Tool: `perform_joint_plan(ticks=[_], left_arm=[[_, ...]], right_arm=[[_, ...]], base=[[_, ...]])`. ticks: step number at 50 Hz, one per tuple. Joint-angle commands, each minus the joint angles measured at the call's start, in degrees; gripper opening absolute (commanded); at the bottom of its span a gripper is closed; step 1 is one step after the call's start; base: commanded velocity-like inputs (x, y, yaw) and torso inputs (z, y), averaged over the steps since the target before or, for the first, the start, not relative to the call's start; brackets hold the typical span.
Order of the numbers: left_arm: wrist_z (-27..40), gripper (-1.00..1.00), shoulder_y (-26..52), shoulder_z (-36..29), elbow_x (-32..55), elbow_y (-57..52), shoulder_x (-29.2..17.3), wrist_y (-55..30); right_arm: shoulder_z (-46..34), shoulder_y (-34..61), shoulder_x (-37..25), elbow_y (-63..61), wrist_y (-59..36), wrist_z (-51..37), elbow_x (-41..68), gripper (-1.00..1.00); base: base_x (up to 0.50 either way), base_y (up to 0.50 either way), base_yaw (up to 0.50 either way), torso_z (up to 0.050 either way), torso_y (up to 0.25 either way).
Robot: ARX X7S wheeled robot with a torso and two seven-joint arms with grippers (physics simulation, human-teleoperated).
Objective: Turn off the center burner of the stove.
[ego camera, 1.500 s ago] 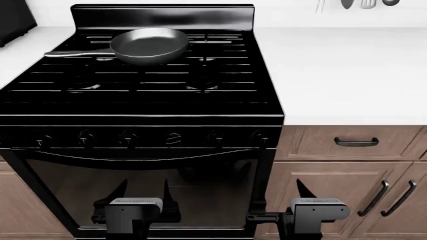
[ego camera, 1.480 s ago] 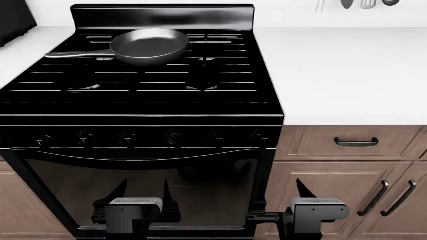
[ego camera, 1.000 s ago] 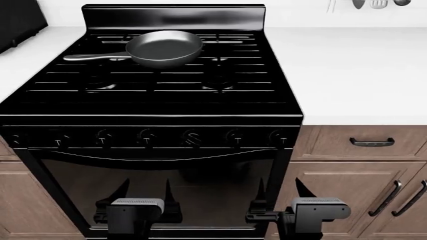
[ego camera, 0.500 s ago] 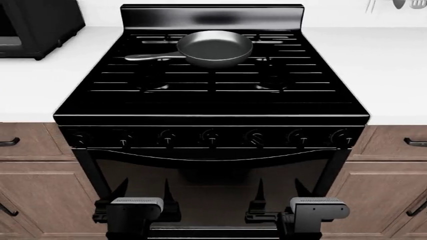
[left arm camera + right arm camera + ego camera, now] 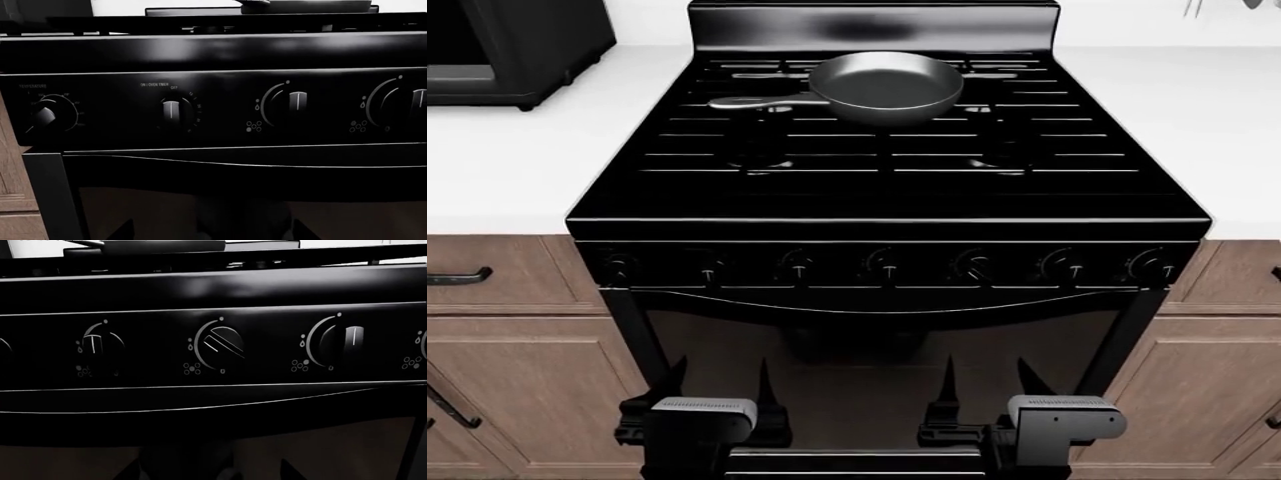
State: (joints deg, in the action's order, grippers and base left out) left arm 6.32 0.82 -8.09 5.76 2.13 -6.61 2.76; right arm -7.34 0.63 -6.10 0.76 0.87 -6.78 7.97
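Observation:
The glossy black stove [image 5: 888, 215] stands centred in the head view, with black grates and a front row of seven round knobs. The fifth knob from the left [image 5: 974, 265] looks turned. In the right wrist view this knob [image 5: 220, 345] stands slanted, between two upright knobs [image 5: 100, 347] [image 5: 340, 342]. My left gripper [image 5: 717, 385] and right gripper [image 5: 988, 385] are both open and empty. They hang low in front of the dark glass oven door [image 5: 881, 370], well below the knobs. Their fingertips only edge into the wrist views, the left gripper [image 5: 212, 235] and the right gripper [image 5: 210, 475].
A dark frying pan [image 5: 888, 88] sits on the rear grates, handle to the left. A black microwave [image 5: 507, 50] stands on the white counter [image 5: 507, 170] at the left. Wooden drawers and cabinets [image 5: 507, 330] flank the stove. The left wrist view shows the temperature knob [image 5: 47, 115] and the timer knob [image 5: 172, 112].
The head view has slid left along the counter, so the stove has shifted right to the centre and the microwave has come into view. Both grippers keep their open pose.

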Motion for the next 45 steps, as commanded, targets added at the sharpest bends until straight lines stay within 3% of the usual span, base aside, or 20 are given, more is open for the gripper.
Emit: perform_joint_plan(ticks=[1, 41, 45], left_arm=[[0.32, 1.0, -0.12, -0.86, 0.65, -0.02, -0.59, 0.04], [1.96, 1.0, 0.28, -2.59, 2.18, 0.29, -2.0, 0.21], [2.14, 1.0, 0.35, -2.75, 2.22, 0.42, -2.1, 0.47]], right_arm=[[-0.75, 0.05, -0.66, 0.21, 0.33, -0.75, 0.41, 1.0], [-2.63, 0.3, -2.26, 0.22, 0.6, -2.56, 1.9, 1.0], [-2.93, 0.26, -2.5, -0.06, 0.57, -2.83, 1.68, 1.0]], base=[[0.0, 0.0, 0.0, -0.05, 0.0], [0.0, 0.0, 0.0, -0.05, 0.0], [0.0, 0.0, 0.0, -0.003, 0.0]])
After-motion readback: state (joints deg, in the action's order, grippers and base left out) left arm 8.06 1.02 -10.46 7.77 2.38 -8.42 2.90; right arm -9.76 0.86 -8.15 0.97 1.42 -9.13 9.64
